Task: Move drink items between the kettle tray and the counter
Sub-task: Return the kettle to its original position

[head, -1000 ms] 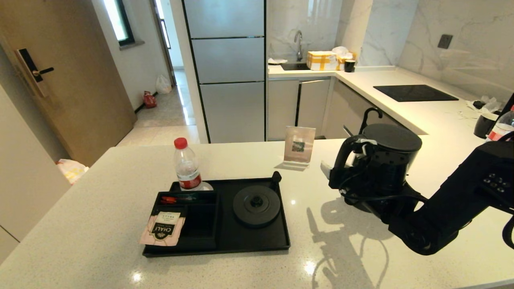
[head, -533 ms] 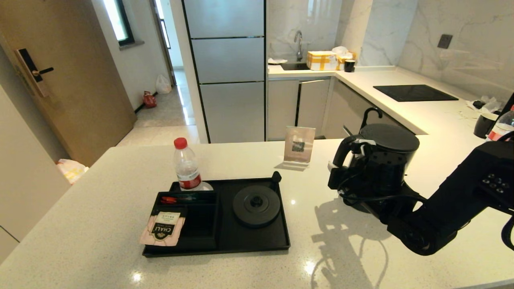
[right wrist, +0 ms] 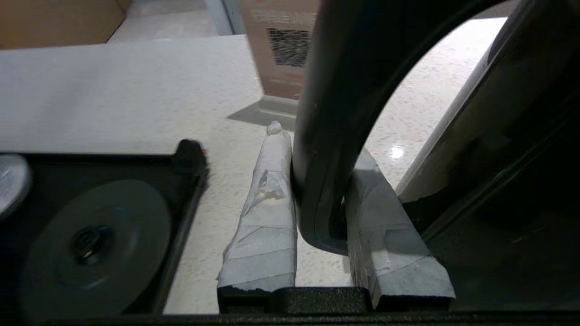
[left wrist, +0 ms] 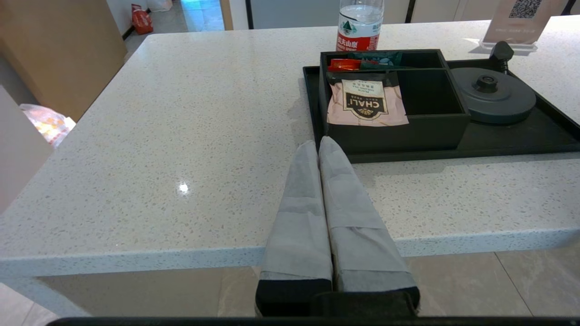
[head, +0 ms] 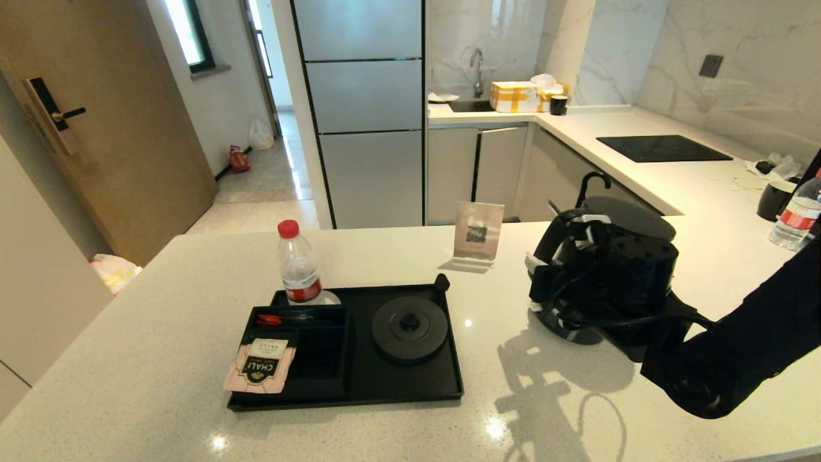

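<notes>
Toward the counter's (head: 160, 333) right side, well clear of the kettle tray (head: 410, 385), stands the kettle (head: 632, 256), and my right gripper (right wrist: 317, 213) is pinching its loop handle (right wrist: 326, 136) between both taped fingers (right wrist: 267, 217). To lift cleanly I judge I should keep it upright and carry it over the round base disc (head: 410, 328). Only my right wrist view shows the pinch; my left wrist view shows my parked left gripper (left wrist: 319, 149) pressed together near the tray's front edge, and the tea sachet (left wrist: 366, 103) in its compartment.
</notes>
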Motion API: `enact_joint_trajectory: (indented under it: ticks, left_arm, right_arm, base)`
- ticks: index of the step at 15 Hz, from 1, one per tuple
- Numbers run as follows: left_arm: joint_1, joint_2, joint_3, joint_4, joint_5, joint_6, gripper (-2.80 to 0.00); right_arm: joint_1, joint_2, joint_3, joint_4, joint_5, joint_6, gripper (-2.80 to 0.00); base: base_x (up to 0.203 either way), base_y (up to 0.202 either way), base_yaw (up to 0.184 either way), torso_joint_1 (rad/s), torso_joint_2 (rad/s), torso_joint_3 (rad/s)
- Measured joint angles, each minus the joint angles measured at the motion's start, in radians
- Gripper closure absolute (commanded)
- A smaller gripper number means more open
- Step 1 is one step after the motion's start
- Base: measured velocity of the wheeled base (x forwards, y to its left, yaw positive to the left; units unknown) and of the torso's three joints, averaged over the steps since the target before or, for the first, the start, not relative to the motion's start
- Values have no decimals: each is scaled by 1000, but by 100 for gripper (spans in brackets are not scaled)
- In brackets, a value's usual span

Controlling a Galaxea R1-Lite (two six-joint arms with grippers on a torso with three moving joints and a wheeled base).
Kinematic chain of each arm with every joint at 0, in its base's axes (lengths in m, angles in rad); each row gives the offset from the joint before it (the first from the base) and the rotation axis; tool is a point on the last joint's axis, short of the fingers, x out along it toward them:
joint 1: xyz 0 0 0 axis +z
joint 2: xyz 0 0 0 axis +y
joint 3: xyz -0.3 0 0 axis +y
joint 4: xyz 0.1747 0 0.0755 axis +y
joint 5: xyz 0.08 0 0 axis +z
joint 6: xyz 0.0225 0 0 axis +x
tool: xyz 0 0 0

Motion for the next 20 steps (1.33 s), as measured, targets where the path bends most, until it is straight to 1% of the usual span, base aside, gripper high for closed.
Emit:
enact_joint_trajectory:
  ticks: [2, 5, 8, 10, 12, 15, 17, 19, 20]
  left_arm:
    - [0, 0, 0, 0, 0, 0, 0]
    - [0, 0, 0, 0, 0, 0, 0]
    - [0, 0, 0, 0, 0, 0, 0]
    - [0, 0, 0, 0, 0, 0, 0]
    - [0, 0, 0, 0, 0, 0, 0]
    - [0, 0, 0, 0, 0, 0, 0]
    - [-1, 0, 0, 0, 0, 0, 0]
    - [0, 0, 0, 0, -1, 0, 0]
    - [0, 0, 0, 0, 0, 0, 0]
  right_arm:
    - [30, -47, 4, 17, 5, -33, 0]
    - [104, -116, 7, 24, 8, -128, 0]
    - [153, -144, 7, 27, 20, -155, 0]
    - [214, -148, 7, 30, 80, -177, 0]
    - [251, -150, 5, 39, 126, -193, 0]
    - [324, -123, -39, 80, 231, -216, 0]
    - [339, -105, -56, 81, 245, -227, 0]
    - [356, -59, -87, 81, 271, -281, 0]
    - [376, -33, -110, 82, 313, -312, 0]
  base:
    - [0, 0, 0, 0, 0, 0]
    - [0, 0, 0, 0, 0, 0]
    - [0, 0, 0, 0, 0, 0]
    - [0, 0, 0, 0, 0, 0]
    - [0, 0, 0, 0, 0, 0]
    - [0, 0, 0, 0, 0, 0]
    - [0, 0, 0, 0, 0, 0]
    - [0, 0, 0, 0, 0, 0]
    - [0, 0, 0, 0, 0, 0]
